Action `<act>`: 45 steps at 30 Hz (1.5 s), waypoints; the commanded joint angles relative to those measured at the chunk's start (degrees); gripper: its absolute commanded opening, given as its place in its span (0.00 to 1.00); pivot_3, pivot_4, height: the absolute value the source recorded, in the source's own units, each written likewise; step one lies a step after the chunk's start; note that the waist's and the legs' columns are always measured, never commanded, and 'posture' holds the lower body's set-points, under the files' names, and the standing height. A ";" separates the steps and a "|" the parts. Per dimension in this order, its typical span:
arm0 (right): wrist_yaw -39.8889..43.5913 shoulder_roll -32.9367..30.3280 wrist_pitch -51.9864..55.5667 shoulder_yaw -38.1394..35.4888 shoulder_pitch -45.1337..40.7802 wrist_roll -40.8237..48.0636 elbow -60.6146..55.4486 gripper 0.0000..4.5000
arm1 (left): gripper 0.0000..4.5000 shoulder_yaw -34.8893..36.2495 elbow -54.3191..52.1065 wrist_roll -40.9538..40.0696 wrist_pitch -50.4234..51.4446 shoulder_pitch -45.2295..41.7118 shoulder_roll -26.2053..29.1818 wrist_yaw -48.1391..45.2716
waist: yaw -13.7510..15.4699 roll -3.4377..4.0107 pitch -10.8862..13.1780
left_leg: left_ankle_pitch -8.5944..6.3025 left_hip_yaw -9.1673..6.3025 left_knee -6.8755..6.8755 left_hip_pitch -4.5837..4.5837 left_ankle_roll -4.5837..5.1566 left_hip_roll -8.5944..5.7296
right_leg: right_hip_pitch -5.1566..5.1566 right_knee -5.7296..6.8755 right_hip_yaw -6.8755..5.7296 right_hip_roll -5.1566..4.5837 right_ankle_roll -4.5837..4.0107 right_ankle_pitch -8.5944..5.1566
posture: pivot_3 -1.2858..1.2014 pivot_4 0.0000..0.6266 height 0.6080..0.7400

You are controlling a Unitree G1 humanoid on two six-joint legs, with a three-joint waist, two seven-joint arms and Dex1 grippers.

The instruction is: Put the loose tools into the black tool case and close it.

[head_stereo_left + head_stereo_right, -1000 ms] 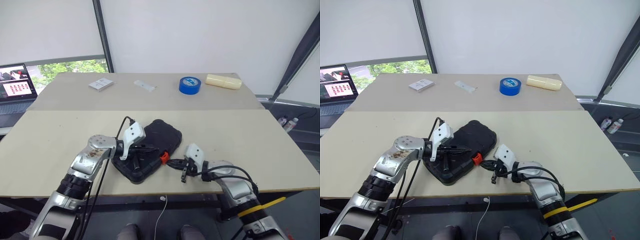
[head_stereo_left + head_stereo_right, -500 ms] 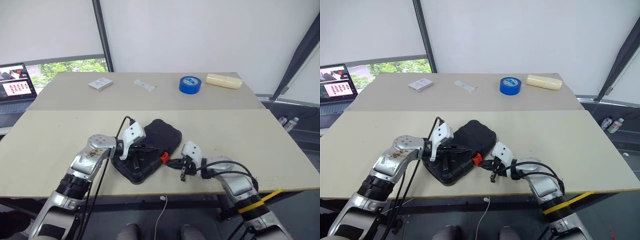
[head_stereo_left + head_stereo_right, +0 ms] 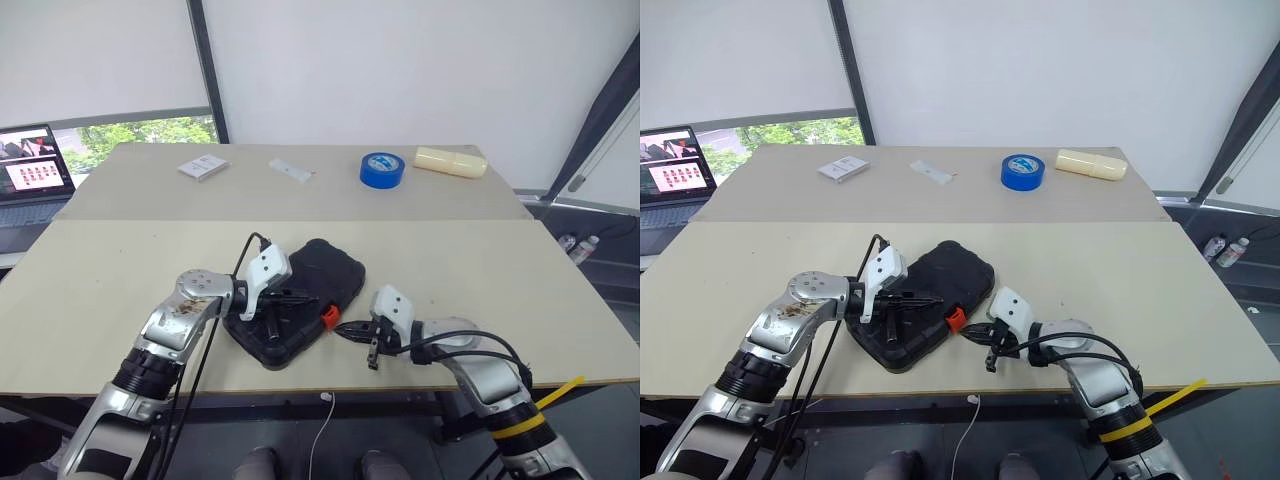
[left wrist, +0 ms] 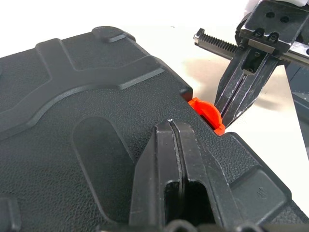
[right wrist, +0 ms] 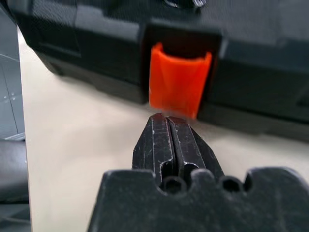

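The black tool case (image 3: 310, 285) lies with its lid down near the table's front edge. Its orange latch (image 3: 327, 317) faces my right side. My left gripper (image 3: 300, 297) is shut with nothing in it, and its fingertips (image 4: 173, 133) rest on the lid (image 4: 91, 101) just behind the latch (image 4: 206, 112). My right gripper (image 3: 346, 327) is also shut and holds nothing. Its tips sit right at the lower edge of the latch (image 5: 178, 82), and I cannot tell whether they touch it. The loose tools are out of view.
At the back of the table lie a blue tape roll (image 3: 380, 169), a cream block (image 3: 450, 161) and two white cards (image 3: 203, 167) (image 3: 291, 171). A laptop (image 3: 35, 175) stands at the far left. The table's front edge (image 3: 330, 385) runs just below my grippers.
The right forearm has shifted slightly, but its fingertips stay by the latch. The left gripper and the case have not moved.
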 commanded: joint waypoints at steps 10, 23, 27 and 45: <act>-1.05 2.86 0.58 -0.33 -3.41 1.00 -1.15 0.00 | 0.00 -6.57 4.21 4.61 6.30 3.93 2.19 -0.62 | -0.28 0.00 0.00 | -0.01 0.00 -0.10 0.05 -0.01 0.02 | -0.04 0.00 0.00 0.01 -0.01 0.00 | 0.52 0.24 1.00; -1.31 5.88 1.95 0.33 -7.07 1.40 -0.16 0.00 | 0.00 -9.36 3.42 5.94 8.50 5.55 2.57 0.68 | -0.84 -0.03 -0.02 | -0.02 -0.03 -0.27 0.21 -0.04 0.07 | -0.05 -0.02 -0.02 0.04 -0.06 0.03 | 0.52 0.24 1.00; -1.29 6.35 1.18 0.53 -8.86 0.88 2.01 0.00 | 0.00 -9.36 3.49 5.76 8.31 5.83 2.32 0.99 | -1.18 -0.03 -0.02 | -0.03 -0.05 -0.29 0.22 -0.05 0.08 | -0.06 -0.02 -0.03 0.04 -0.09 0.04 | 0.52 0.24 1.00; 12.44 -10.56 -14.83 -13.36 8.31 9.38 -4.64 0.60 | 0.67 23.42 -5.80 -11.62 -19.05 21.34 4.17 -4.09 | -1.39 0.09 0.18 | -0.09 0.07 -0.66 -0.09 0.16 0.14 | -0.19 -0.19 0.02 0.14 -0.16 -0.09 | 0.52 0.24 1.00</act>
